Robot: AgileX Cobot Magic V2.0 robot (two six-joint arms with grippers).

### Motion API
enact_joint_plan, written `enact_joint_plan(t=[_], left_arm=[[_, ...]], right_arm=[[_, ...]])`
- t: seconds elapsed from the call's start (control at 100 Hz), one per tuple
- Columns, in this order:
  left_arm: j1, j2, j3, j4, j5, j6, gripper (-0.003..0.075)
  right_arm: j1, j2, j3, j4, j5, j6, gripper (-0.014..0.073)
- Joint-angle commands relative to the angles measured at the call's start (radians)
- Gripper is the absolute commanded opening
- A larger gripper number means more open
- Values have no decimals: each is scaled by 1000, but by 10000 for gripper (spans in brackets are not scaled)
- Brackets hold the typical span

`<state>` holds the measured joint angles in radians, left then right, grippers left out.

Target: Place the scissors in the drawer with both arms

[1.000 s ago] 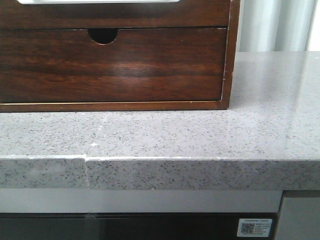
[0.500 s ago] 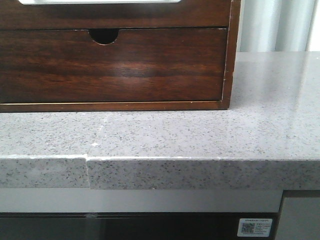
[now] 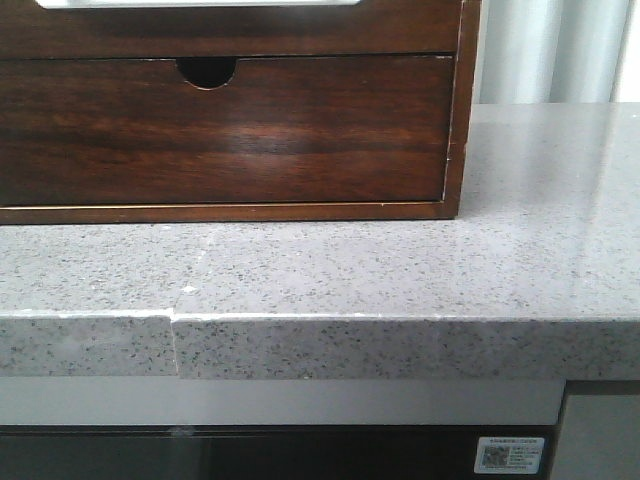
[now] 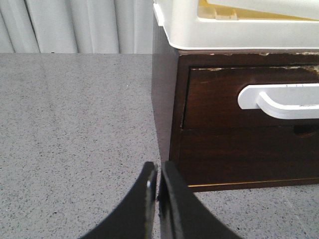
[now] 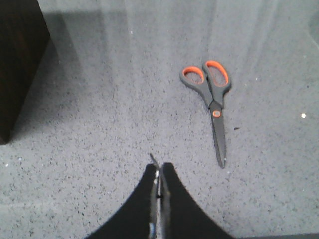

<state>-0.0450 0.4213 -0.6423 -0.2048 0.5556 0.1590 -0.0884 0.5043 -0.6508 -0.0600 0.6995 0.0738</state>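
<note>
The scissors (image 5: pixel 212 94), grey with orange-lined handles, lie flat on the grey counter, blades toward my right gripper (image 5: pixel 160 169). That gripper is shut and empty, a short way off from the blade tip. The drawer (image 4: pixel 219 99) is the upper one in the dark wooden cabinet. It is shut, with a whitish round-cornered piece (image 4: pixel 279 97) on its front. It also shows at the top of the front view (image 3: pixel 230 30). My left gripper (image 4: pixel 158 169) is shut and empty, over the counter beside the cabinet's front left corner. The front view shows neither gripper nor the scissors.
Below is a like drawer with a half-moon notch (image 3: pixel 207 70), shut. A white tray (image 4: pixel 224 30) sits on top of the cabinet. The speckled grey counter (image 3: pixel 400 270) ends at a front edge (image 3: pixel 400 345). The cabinet's corner (image 5: pixel 20 64) stands to one side of the right gripper.
</note>
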Motion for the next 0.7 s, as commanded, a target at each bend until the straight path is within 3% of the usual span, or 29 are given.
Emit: enact_joint_plan(t=[0.0,0.55,0.64,0.69], left_arm=[[-8,14,-36,-14,-71,5,-20],[-8,14,-36,-22,-72,5,-20],[-8,14,-36,-22,-83,5,6],[-7,14,-36,-22,-90,5,96]], right_arm=[[-6,22,-38,-13,-72,-5,-69],[-6,22,-34,-18,-87,-5,-67],[-6,22,-34,-26,-85,-5,17],[-6,22,-34,-33,-85,-5,127]])
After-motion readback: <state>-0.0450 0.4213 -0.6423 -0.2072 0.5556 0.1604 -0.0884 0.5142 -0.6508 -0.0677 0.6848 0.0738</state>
